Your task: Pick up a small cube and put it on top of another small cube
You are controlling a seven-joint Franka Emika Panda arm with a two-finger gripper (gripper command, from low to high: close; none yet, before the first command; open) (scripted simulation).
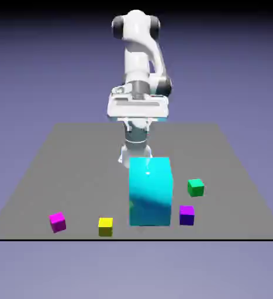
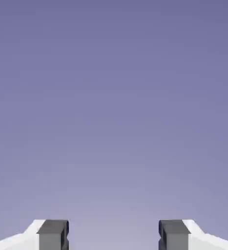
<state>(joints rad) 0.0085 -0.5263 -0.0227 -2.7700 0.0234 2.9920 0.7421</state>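
**Hand empty, pink cube far off**

We saw the pink cube (image 1: 57,221) well apart from our gripper (image 2: 114,234), off toward the exterior view's left and near the camera-side table (image 1: 39,175) edge. The yellow cube (image 1: 106,226) lay next, then the big cyan block (image 1: 150,191) just in front of the hand, then the purple cube (image 1: 186,214) and the green cube (image 1: 196,187) beyond it. Our fingers (image 2: 52,233) stood spread with nothing between them; the hand view showed only backdrop. We judged the cyan block the main hazard: a low sweep across to the pink cube or back toward the green one could clip it. The purple cube near the green invited a mistaken placement.
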